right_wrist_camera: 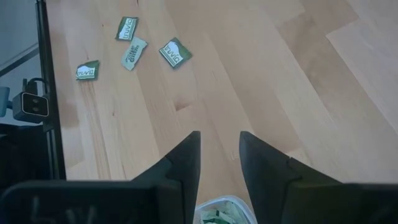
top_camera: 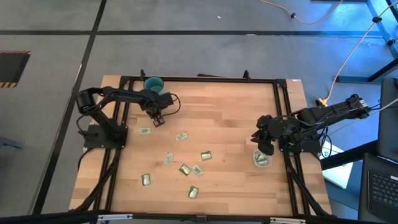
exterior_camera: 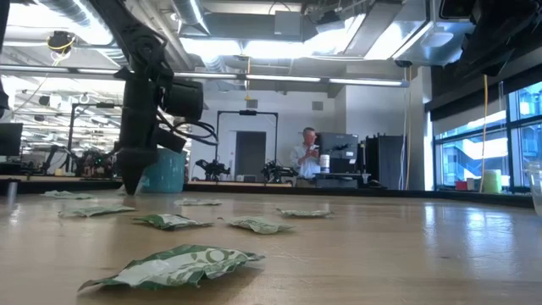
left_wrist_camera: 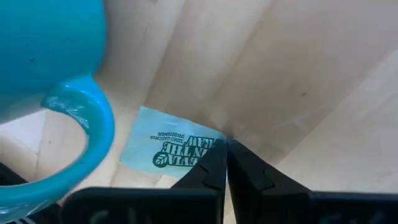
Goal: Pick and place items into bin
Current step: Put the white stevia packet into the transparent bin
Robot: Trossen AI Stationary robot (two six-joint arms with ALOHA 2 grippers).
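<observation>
Several pale green foil packets (top_camera: 181, 136) lie flat across the middle and near part of the wooden table. My left gripper (top_camera: 157, 119) is by the teal mug (top_camera: 153, 84) near the far left corner, shut on one packet (left_wrist_camera: 168, 146). In the low view its fingers (exterior_camera: 131, 180) point down at the tabletop. My right gripper (right_wrist_camera: 219, 155) is open and empty, hovering just above the clear bin (top_camera: 261, 160) at the table's right side. The bin (right_wrist_camera: 225, 211) holds a few green packets. My left gripper pinches the pale green packet by one corner (left_wrist_camera: 210, 140), between its two shut fingers (left_wrist_camera: 214, 168). It comes from above, pointing down. The rest of the packet seems to lie flat on the table beside the mug's handle (left_wrist_camera: 93, 124).
The teal mug (exterior_camera: 165, 172) stands just behind my left gripper. A black metal frame (top_camera: 283, 124) runs round the table. Loose packets (right_wrist_camera: 174, 51) lie left of the bin, with bare wood between them. A person (exterior_camera: 309, 152) stands far off in the room.
</observation>
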